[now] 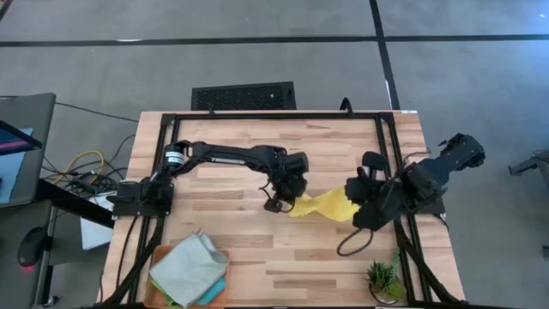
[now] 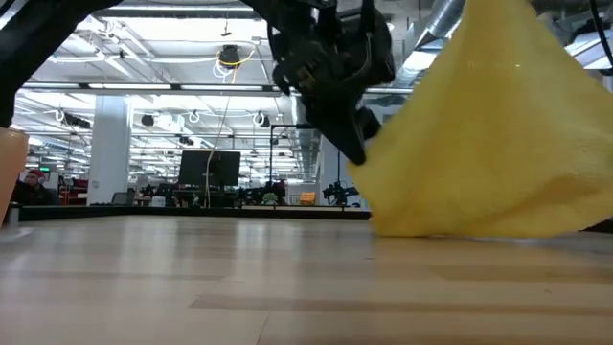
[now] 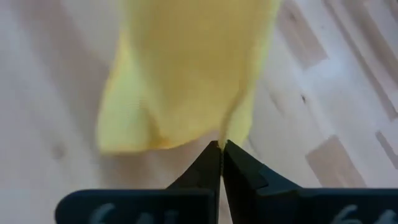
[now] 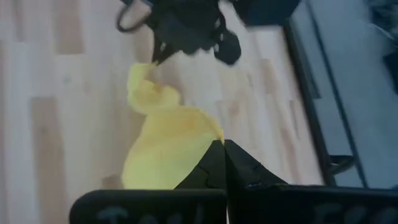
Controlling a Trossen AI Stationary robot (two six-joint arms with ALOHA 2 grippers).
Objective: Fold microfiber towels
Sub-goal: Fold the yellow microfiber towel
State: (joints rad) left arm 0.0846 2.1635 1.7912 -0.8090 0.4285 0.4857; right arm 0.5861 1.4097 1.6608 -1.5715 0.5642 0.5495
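I have the yellow towel [image 1: 324,206] stretched between both arms over the middle of the table [image 1: 257,249], right of centre. My left gripper [image 3: 221,146] is pinched tight on its left corner, and my right gripper [image 4: 222,147] is clamped on the opposite corner, so the cloth sags between them. The other towels [image 1: 190,269] sit in a pile on the orange tray [image 1: 159,254] at the near left corner, grey on top.

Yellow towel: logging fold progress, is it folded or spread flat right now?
Neither: the yellow towel hangs bunched between the left gripper and right gripper, both shut on its ends.
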